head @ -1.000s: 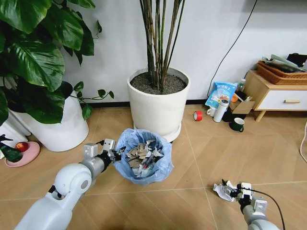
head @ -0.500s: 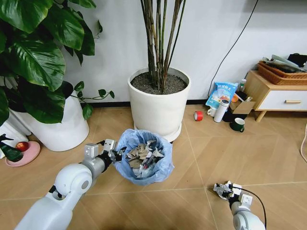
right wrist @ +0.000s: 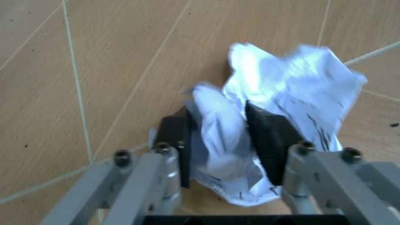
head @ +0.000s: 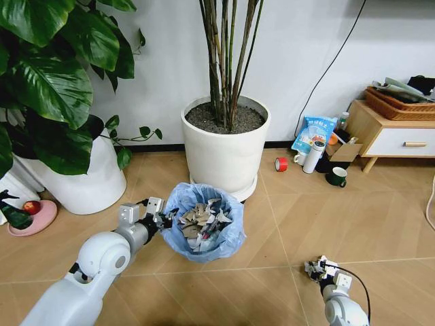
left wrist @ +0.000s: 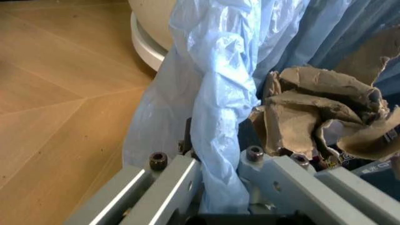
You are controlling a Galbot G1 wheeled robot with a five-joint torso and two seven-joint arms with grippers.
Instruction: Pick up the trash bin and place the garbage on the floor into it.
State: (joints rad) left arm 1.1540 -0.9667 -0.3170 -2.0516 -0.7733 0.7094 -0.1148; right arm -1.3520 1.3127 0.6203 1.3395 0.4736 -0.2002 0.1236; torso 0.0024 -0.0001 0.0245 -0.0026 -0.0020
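The left gripper has its jaws pinched on the blue-bagged rim of the trash bin, which sits by the big white plant pot. The right gripper has its jaws squeezed on a crumpled white paper low over the wooden floor. To do this well, keep the squeeze tight, lift the paper high enough to clear the rim, and hold the bin steady.
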